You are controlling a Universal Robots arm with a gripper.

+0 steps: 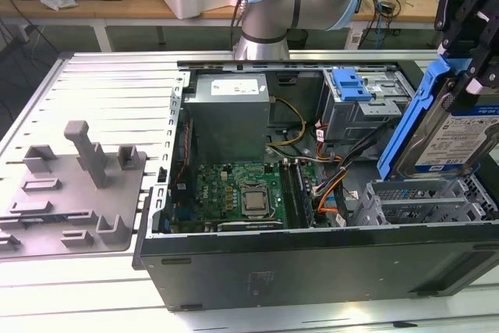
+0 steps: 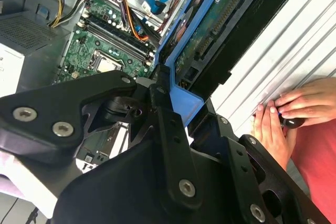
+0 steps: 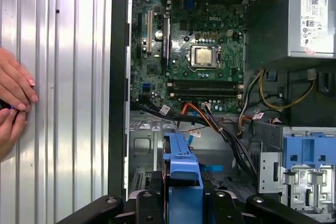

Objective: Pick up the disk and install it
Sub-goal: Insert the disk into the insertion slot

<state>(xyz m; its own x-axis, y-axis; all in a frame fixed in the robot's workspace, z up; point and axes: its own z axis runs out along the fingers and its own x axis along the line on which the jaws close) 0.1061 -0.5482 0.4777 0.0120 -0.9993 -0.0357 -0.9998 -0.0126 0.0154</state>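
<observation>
1. Exterior view: gripper [image 1: 461, 91] sits at abt 2 o'clock of the scene, over the corner of the PC case [image 1: 312, 267] on the exterior view's right. Its jaws are clamped on the disk [image 1: 456, 142], pinching the blue frame, not the metal body.
2. Disk is held in the air, up on edge & tilted, label side toward the camera. Its low end is just above the drive cage [image 1: 425, 200] at abt 4 o'clock. By the look of it, it isn't seated in any slot yet.
3. Why held so (judgement): gripping one end of the frame leaves the long body free, so most of the disk hangs below the gripper, not between the jaws. The edge-on tilt prob. suits entry into the cage.
4. Second wrist view: black fingers [image 2: 159, 100] close on the blue frame from both sides, w/ the drive's underside running away from them toward the case interior.
5. Case lies on its side w/ panel off. That leaves the circuit board [image 1: 234, 193] at centre, the grey power box [image 1: 230, 115] at 12 o'clock & the small blue bracket [image 1: 351, 83] at 1 o'clock all open from above, prob. so the arm can reach in.
6. First wrist view: a person's hands [image 3: 13, 98] rest on the slatted table [image 1: 101, 83] just outside the case wall, well apart from disk & gripper. Prob. kept clear of the arm.
</observation>
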